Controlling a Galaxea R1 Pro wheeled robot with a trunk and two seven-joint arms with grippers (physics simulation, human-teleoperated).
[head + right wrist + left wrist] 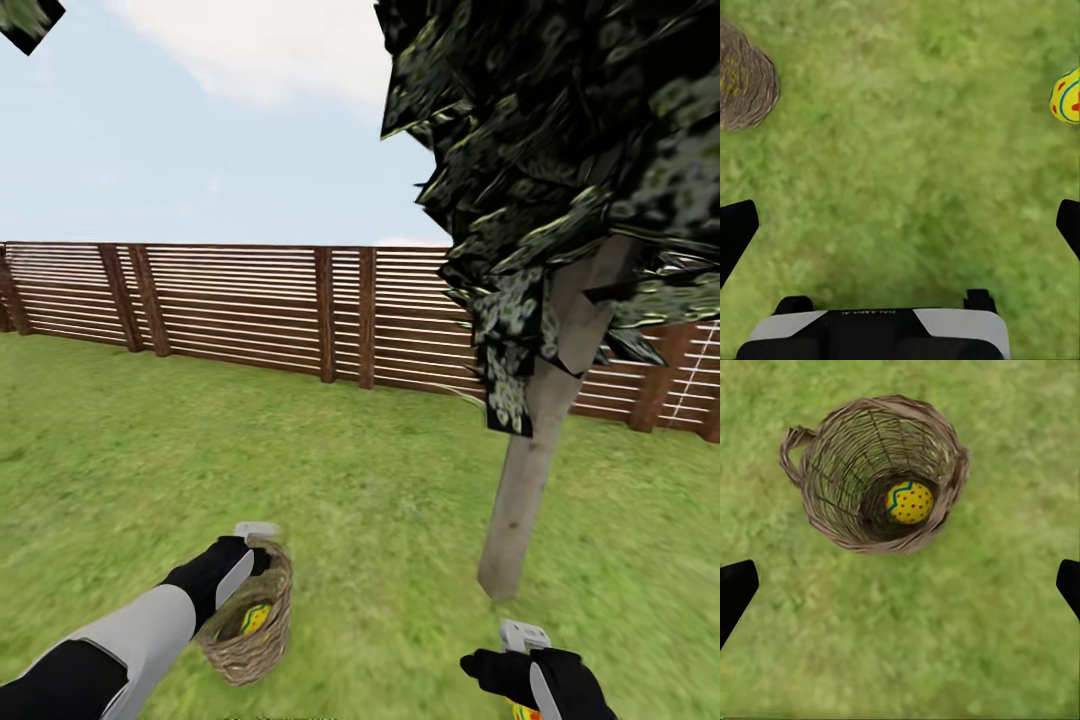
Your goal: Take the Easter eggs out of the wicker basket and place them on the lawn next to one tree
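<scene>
**Both claws apart over the grass, eggs in and out of the basket**

In the head view the left claw (257,532) hangs just above the rim of the deep round basket of open brown woven twigs (262,640), which stands on the mottled green lawn (380,500). Its wrist view looks straight into the basket and shows what the head view blurs: a glossy yellow egg with red dots and a blue zigzag band (908,502) lying at the bottom, the dark fingertips (735,585) spread wide with nothing between them.

The right claw (524,637) hovers over bare grass, its fingers likewise wide apart; its wrist view catches a yellow egg with red and blue markings (1066,95) lying on the lawn.

Just beyond stands the straight pale grey-brown tree trunk (530,470) under dark angular foliage, and behind it the brown fence of horizontal wooden slats (240,300).
</scene>
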